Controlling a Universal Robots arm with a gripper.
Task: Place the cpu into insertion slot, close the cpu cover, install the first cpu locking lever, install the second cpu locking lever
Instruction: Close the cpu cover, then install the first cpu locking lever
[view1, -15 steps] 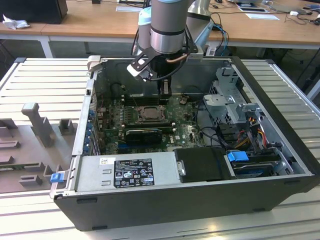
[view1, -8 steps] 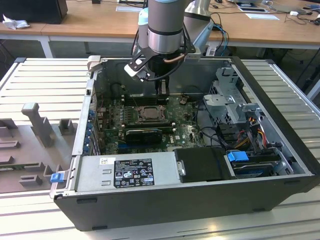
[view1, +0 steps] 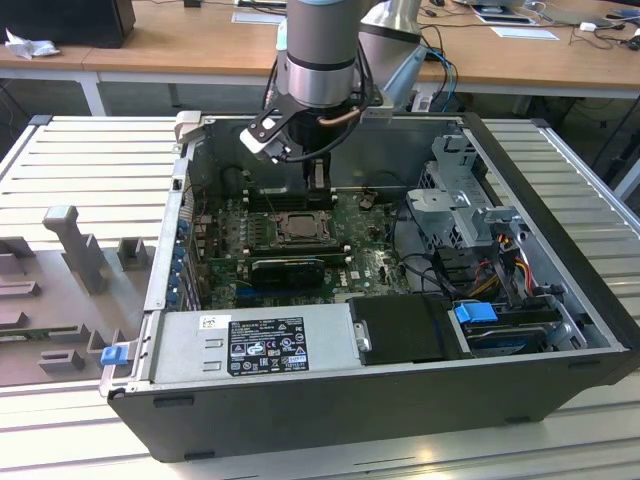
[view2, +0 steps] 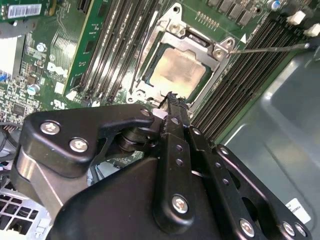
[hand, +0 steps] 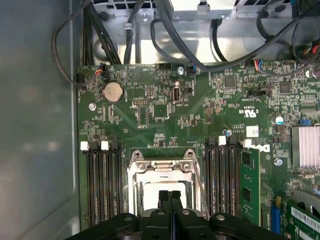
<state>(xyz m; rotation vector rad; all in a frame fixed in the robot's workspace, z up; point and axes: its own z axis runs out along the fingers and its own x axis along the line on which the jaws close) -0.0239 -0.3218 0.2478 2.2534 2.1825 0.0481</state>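
Note:
The cpu (view2: 177, 70), a pale silver square, lies in the socket on the green motherboard (hand: 150, 120). The silver cpu cover (view2: 212, 50) lies flat around it, with the chip showing through its window. A thin metal locking lever (view2: 272, 48) sticks out from the socket's corner over the memory slots. Another thin lever (view2: 141, 55) runs along the opposite side of the socket. My gripper (hand: 170, 197) hangs just above the socket's edge, its black fingers (view2: 175, 115) pressed together with nothing between them. In the exterior view the gripper (view1: 318, 178) stands over the socket (view1: 297, 228).
The board sits deep in an open black computer case (view1: 560, 330). Memory slots (hand: 102, 185) flank the socket on both sides. A black graphics card (view1: 288, 268), the power supply (view1: 265, 340), a drive cage (view1: 465, 200) and cable bundles (hand: 165, 35) crowd the surroundings.

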